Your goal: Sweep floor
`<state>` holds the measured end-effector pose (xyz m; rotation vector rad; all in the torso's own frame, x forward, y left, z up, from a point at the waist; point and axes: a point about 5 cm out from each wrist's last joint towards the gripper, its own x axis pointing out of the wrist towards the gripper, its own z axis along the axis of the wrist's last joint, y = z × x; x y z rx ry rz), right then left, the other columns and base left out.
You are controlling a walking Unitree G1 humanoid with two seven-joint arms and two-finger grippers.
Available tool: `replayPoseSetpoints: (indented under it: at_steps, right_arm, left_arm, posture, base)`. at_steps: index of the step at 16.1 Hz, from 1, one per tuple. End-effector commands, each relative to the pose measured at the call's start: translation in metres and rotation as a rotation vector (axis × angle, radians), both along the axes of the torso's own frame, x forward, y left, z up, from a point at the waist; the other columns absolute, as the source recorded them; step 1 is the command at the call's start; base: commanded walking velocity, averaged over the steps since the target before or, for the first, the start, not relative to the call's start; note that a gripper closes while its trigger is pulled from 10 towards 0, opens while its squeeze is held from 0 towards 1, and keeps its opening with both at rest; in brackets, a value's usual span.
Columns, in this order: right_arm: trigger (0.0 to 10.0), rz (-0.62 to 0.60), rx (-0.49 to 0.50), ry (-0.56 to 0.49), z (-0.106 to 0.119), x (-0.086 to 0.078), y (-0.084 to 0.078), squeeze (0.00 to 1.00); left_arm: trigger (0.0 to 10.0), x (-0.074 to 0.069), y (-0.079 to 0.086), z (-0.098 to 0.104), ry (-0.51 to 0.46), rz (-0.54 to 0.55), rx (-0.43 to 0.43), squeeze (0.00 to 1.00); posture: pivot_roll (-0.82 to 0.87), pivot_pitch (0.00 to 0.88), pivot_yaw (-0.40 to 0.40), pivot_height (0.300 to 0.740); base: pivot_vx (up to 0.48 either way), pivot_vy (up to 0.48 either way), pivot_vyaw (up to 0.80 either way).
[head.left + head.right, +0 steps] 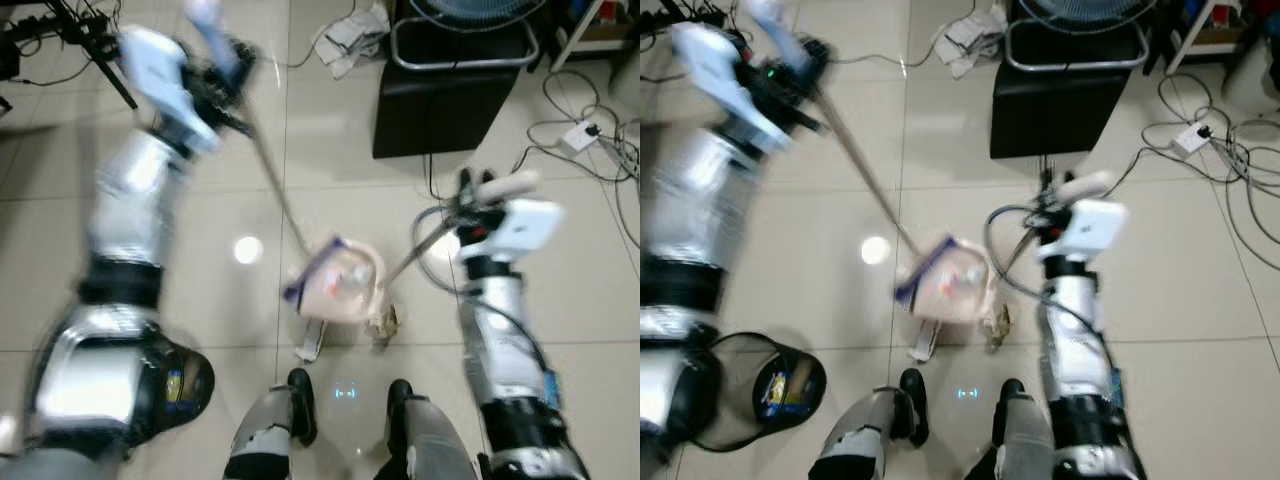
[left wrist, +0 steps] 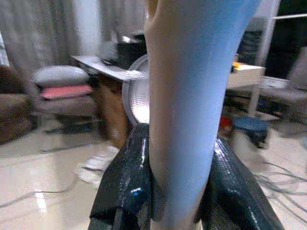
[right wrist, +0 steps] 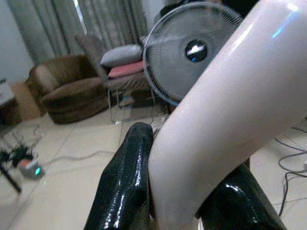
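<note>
Broom aslant, head toward dustpan.

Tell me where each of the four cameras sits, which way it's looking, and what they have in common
Left eye view: head, looking down at tiled floor; left gripper holds the broom handle, dustpan ahead of the feet.
Right eye view: head, same downward scene; right gripper on the dustpan handle.
Left wrist view: along black fingers clamping the handle, facing the room.
Right wrist view: along its fingers, facing the fan.
Shared: both wrist views show the fan.
</note>
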<state>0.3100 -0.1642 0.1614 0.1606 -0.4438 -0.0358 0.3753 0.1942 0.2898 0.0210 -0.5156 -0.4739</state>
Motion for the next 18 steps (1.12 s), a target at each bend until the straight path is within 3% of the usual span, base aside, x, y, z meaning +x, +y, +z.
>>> replayPoseSetpoints:
  at_steps: [1,3,5,7,9,10,12,14,15,18]
  right_arm:
    - [10.0,0.014,0.02,0.009,0.001,-0.003,0.0,0.0]
    - [10.0,0.041,0.039,0.018,0.012,-0.008,-0.004,0.0]
    - [10.0,0.034,0.071,0.01,0.022,-0.01,-0.007,0.0]
    - [10.0,0.014,0.065,-0.023,0.049,-0.014,-0.014,0.0]
    - [10.0,0.007,0.048,-0.054,0.069,-0.015,-0.015,0.0]
    - [10.0,0.012,0.038,-0.078,0.085,-0.017,-0.013,0.0]
    - [10.0,0.031,0.036,-0.097,0.099,-0.02,-0.01,0.0]
    - [10.0,0.037,0.054,-0.101,0.106,-0.022,-0.009,0.0]
    - [10.0,0.041,0.085,-0.112,0.112,-0.022,-0.01,0.0]
    - [10.0,0.047,0.149,-0.123,0.123,-0.02,-0.015,0.0]
  left_arm:
    - [10.0,-0.002,0.009,0.01,-0.042,0.015,-0.009,0.0]
    - [10.0,0.0,0.034,0.021,-0.054,0.127,-0.015,0.0]
    - [10.0,0.003,0.044,0.01,-0.015,0.244,0.018,0.0]
    - [10.0,0.003,0.04,-0.021,0.074,0.274,0.037,0.0]
    - [10.0,0.0,0.039,-0.047,0.14,0.309,-0.005,0.0]
    - [10.0,-0.006,0.038,-0.073,0.19,0.34,-0.011,0.0]
    - [10.0,-0.014,0.038,-0.098,0.238,0.39,-0.006,0.0]
    - [10.0,-0.02,0.037,-0.112,0.258,0.43,0.006,0.0]
    - [10.0,-0.027,0.032,-0.124,0.286,0.429,0.03,0.0]
    - [10.0,-0.06,0.0,-0.16,0.366,0.287,0.138,0.0]
  posture:
    - [0.0,0.193,0.107,0.74]
    - [-0.01,0.169,0.104,0.74]
    - [-0.01,0.147,0.095,0.74]
    - [-0.01,0.138,0.088,0.74]
    - [-0.03,0.131,0.089,0.74]
    - [-0.05,0.122,0.093,0.74]
    - [-0.06,0.113,0.096,0.74]
    - [-0.06,0.104,0.097,0.74]
    - [-0.07,0.089,0.097,0.74]
    - [-0.05,0.066,0.095,0.74]
  base:
    - [0.0,0.0,0.0]
    - [0.0,0.0,0.0]
    - [0.0,0.0,0.0]
    - [0.0,0.0,0.0]
    - [0.0,0.0,0.0]
    - [0.0,0.0,0.79]
    - [0.0,0.0,0.79]
    - [0.0,0.0,0.79]
    - [0.0,0.0,0.79]
    - [0.0,0.0,0.79]
